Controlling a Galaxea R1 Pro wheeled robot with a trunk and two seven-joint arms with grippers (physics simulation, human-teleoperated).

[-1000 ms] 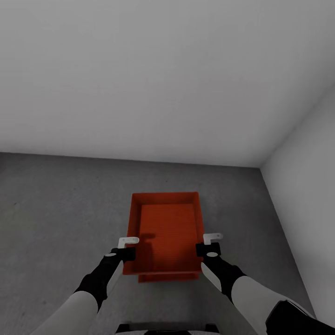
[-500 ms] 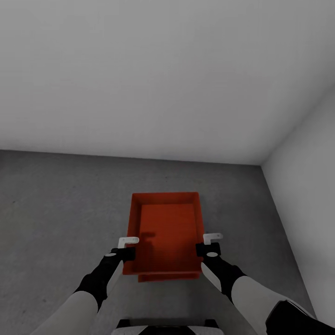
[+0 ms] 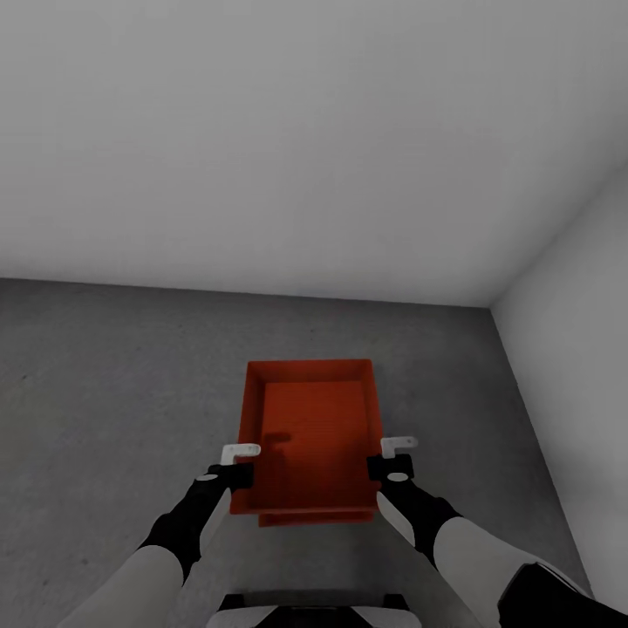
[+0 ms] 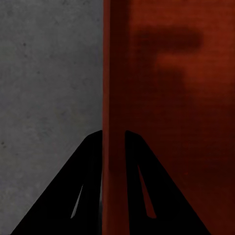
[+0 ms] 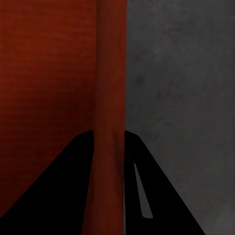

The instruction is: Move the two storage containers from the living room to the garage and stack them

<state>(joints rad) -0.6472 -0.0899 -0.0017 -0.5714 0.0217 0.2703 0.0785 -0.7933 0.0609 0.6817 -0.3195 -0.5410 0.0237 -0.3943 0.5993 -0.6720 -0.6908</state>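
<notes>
Both arms fwd, fingers [image 4: 88,161] seemingly clamped.

Your view has tipped slightly: the dark grey concrete floor [image 3: 113,384] meets the wall a touch higher than a second ago, and the small shadow inside the orange-red rectangular storage container [image 3: 310,436] has shrunk toward 6 o'clock

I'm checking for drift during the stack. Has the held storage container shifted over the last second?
Yes. The upper container has shifted slightly against the lower container's edge and the floor-wall line, gripped by left gripper and right gripper.
</notes>
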